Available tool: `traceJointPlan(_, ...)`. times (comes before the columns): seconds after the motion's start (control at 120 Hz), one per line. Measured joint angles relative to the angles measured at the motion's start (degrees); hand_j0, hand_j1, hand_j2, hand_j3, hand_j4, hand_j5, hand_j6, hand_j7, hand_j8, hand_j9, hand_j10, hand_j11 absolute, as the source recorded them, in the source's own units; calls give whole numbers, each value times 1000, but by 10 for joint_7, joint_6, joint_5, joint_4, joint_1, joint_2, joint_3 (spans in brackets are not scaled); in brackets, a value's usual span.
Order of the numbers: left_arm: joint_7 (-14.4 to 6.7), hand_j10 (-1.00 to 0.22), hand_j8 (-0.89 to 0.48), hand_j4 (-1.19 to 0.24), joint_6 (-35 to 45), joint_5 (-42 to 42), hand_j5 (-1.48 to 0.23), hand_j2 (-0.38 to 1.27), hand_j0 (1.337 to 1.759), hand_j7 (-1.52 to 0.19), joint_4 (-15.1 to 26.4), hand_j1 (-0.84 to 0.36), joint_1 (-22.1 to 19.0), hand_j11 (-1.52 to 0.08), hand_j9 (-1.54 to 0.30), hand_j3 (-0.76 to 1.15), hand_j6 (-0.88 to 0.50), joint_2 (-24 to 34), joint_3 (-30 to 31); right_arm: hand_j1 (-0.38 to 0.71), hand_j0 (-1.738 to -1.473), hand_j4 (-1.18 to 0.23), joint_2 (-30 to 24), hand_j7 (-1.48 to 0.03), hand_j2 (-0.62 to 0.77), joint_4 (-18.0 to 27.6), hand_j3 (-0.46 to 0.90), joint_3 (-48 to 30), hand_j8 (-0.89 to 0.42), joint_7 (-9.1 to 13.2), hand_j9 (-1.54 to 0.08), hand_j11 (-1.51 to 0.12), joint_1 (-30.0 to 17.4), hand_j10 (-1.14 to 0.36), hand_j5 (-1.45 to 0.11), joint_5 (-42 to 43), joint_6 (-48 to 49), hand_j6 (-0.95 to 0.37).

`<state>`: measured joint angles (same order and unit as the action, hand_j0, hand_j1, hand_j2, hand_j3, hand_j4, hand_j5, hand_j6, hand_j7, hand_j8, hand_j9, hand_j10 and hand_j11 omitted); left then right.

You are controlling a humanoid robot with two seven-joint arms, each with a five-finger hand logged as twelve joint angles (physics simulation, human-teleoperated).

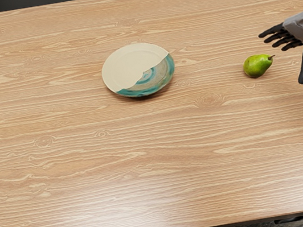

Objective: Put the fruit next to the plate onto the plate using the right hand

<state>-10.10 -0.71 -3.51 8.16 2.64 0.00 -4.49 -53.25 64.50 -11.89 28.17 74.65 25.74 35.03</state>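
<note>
Wooden table (pixel 92 174) carries a green pear (pixel 257 65) well right of the plate (pixel 138 69), and the right hand (pixel 295 39), fingers spread and empty just beside it, should descend centred, then close gently around the fruit.

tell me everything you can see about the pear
The pear is green and smooth-skinned, with a short dark stem pointing right. It lies on its side on the wooden table, well right of the plate. The right hand hovers open just to its right, not touching it.
</note>
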Motion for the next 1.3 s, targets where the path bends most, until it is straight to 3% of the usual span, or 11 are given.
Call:
traceJointPlan(0.333, 0, -15, -15, -15, 0, 0, -20, 3, 1658, -19, 0, 331, 0, -19, -19, 0, -15, 0, 0, -349, -1658, -4, 23, 0, 0, 6, 0, -29, -5, 3, 0, 0, -1, -3, -1, 22, 0, -6)
traceJointPlan(0.458, 0, -15, -15, -15, 0, 0, -19, 3, 1658, -19, 0, 331, 0, -19, -19, 0, -15, 0, 0, -349, -1658, -4, 55, 0, 0, 0, 0, -31, -4, 45, 0, 0, 12, -3, -1, 65, -1, -6)
traceJointPlan(0.608, 0, -15, -15, -15, 0, 0, -19, 3, 1658, -19, 0, 331, 0, -19, -19, 0, -15, 0, 0, -349, -1658, -4, 126, 0, 0, -6, 0, -33, -4, 63, 0, 0, 21, -3, -1, 156, -64, -6)
traceJointPlan(0.75, 0, -15, -15, -15, 0, 0, -19, 3, 1658, -19, 0, 331, 0, -19, -19, 0, -15, 0, 0, -349, -1658, -4, 163, 0, 0, -11, 0, -23, -4, 67, 0, 0, 14, -3, -1, 239, -122, -5)
traceJointPlan(0.858, 0, -15, -15, -15, 0, 0, -19, 3, 1658, -19, 0, 331, 0, -19, -19, 0, -15, 0, 0, -349, -1658, -4, 196, 0, 0, -45, 0, 5, -4, 68, 0, 0, 7, -3, -1, 275, -156, -5)
traceJointPlan(0.992, 0, -15, -15, -15, 0, 0, -19, 3, 1658, -19, 0, 331, 0, -19, -19, 0, -15, 0, 0, -349, -1658, -4, 229, 0, 1, -75, 0, 26, -4, 68, 0, 0, -13, -3, -1, 292, -195, -5)
traceJointPlan(1.3, 0, -15, -15, -15, 0, 0, -19, 3, 1658, -19, 0, 331, 0, -19, -19, 0, -15, 0, 0, -315, -1658, -33, 254, -38, -5, -89, 0, 39, -33, 68, -38, -38, -43, -32, -38, 307, -287, -34)
